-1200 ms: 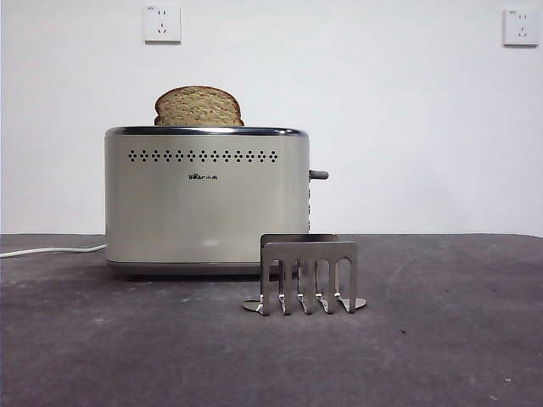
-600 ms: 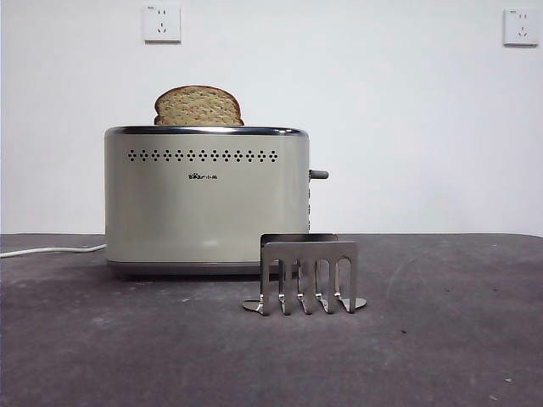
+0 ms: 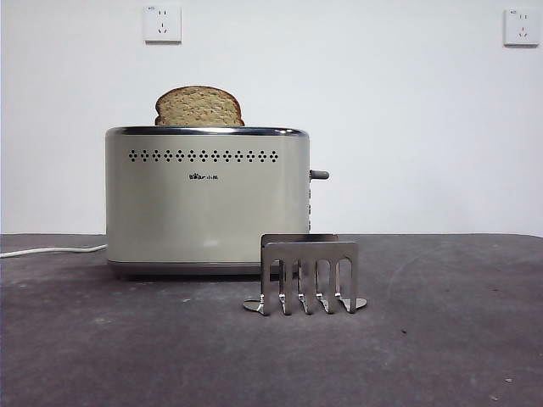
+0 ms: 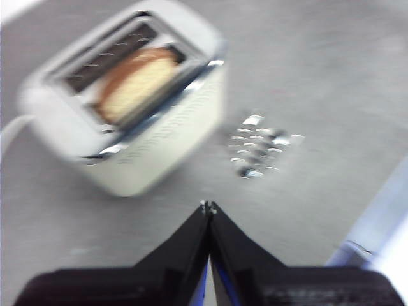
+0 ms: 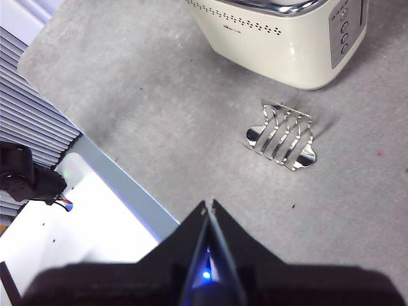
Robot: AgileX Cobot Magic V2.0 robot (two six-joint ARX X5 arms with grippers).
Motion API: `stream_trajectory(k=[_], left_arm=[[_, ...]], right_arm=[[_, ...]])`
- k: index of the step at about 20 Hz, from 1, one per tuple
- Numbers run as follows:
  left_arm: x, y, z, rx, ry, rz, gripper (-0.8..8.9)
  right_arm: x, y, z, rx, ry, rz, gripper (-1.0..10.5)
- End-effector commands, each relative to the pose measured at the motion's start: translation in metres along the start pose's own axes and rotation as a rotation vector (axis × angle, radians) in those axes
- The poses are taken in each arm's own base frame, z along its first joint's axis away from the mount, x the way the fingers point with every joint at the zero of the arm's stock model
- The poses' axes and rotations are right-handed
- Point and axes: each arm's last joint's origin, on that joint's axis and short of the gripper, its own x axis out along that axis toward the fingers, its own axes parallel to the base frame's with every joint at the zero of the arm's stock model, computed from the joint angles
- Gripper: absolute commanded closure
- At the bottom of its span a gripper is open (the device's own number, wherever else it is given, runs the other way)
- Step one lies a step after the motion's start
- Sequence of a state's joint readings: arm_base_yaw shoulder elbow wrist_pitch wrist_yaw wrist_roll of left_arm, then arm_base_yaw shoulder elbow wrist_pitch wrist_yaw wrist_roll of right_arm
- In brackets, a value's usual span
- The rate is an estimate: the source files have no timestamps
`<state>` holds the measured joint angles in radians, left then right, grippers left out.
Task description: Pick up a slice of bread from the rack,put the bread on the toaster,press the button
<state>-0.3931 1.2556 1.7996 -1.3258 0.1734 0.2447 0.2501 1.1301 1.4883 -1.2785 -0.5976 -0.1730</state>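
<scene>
The slice of bread stands in a slot of the cream-white toaster, its domed top sticking out; the left wrist view shows it in the slot. The button sticks out from the toaster's right narrow side. The metal rack stands empty in front of the toaster; it also shows in the right wrist view. My left gripper is shut and empty, high above the table near the toaster. My right gripper is shut and empty, high above the rack.
A white power cord runs left from the toaster. The dark grey table ends at a white wall with two sockets. The table's edge and a white surface show in the right wrist view.
</scene>
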Motion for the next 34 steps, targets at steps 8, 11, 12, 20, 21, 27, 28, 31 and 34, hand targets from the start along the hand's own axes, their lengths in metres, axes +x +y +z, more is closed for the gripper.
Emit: stream_trajectory(k=[8, 11, 12, 20, 21, 27, 28, 31, 34], left_arm=[[-0.095, 0.007, -0.017, 0.106, -0.701, 0.326, 8.17], [-0.089, 0.002, -0.054, 0.14, -0.837, 0.479, 8.17], [-0.078, 0.001, -0.07, 0.138, -0.842, 0.507, 8.17], [0.041, 0.001, -0.197, 0.0, -0.719, 0.546, 8.17], [0.053, 0.001, -0.209, -0.005, -0.708, 0.544, 8.17], [0.106, 0.001, -0.262, -0.079, -0.606, 0.584, 8.17], [0.112, 0.001, -0.269, -0.09, -0.593, 0.596, 8.17], [0.129, 0.0, -0.287, -0.109, -0.573, 0.604, 8.17], [0.141, -0.001, -0.299, -0.158, -0.562, 0.583, 8.17]], right_arm=[[0.002, -0.001, 0.0, -0.009, 0.001, -0.003, 9.5], [0.002, -0.001, 0.0, -0.009, 0.002, -0.003, 9.5], [0.002, -0.001, 0.0, -0.009, 0.002, -0.002, 9.5], [0.002, -0.001, 0.0, -0.009, 0.002, -0.003, 9.5], [0.002, -0.001, 0.0, -0.009, 0.002, -0.002, 9.5], [0.002, -0.001, 0.0, -0.009, 0.002, -0.003, 9.5], [0.002, -0.001, 0.0, -0.009, 0.002, -0.003, 9.5], [0.002, -0.001, 0.0, -0.009, 0.002, -0.003, 9.5], [0.002, -0.001, 0.0, -0.009, 0.002, -0.002, 9.5]])
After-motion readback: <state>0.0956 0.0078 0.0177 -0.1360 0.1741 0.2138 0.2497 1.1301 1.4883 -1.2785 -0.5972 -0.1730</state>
